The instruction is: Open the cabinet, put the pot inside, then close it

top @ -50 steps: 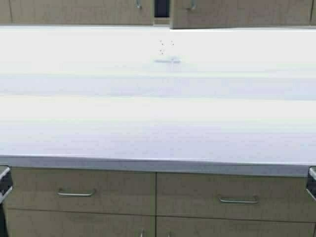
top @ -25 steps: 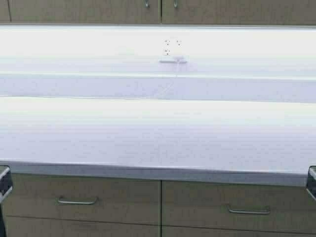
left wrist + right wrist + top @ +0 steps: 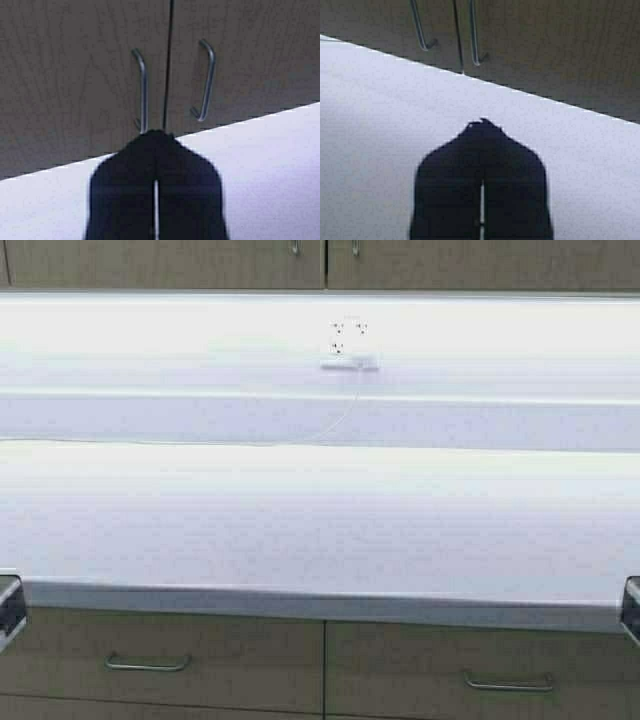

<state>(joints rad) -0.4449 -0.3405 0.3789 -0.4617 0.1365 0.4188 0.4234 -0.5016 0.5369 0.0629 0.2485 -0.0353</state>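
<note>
The cabinet (image 3: 325,262) is showing as a strip of tan wood-grain doors along the far edge of the high view, both doors sitting flush at the centre seam, so it is closed. Its two slim bar handles (image 3: 143,90) are hanging either side of the seam; in the left wrist view they are lying just past the fingertips of the left gripper (image 3: 156,134), the seam running almost straight on from the tips. The left fingers (image 3: 125,185) are pressing together, only a thin slit showing between them, gripping nothing. The right gripper (image 3: 481,122) is pointing at the same doors from farther back, with the handles beyond the tips and a little to one side; its fingers (image 3: 515,190) are also lying together, nothing between them. The pot is not showing in any view; cannot tell where it is.

In the high view the white countertop (image 3: 320,530) is filling the middle, with a wall socket (image 3: 348,335) and a white cord (image 3: 345,415) trailing down from it on the bright backsplash. Base drawers (image 3: 160,660) with horizontal handles are sitting under the counter edge. Dark parts of the robot are peeking in at both lower side edges of that view.
</note>
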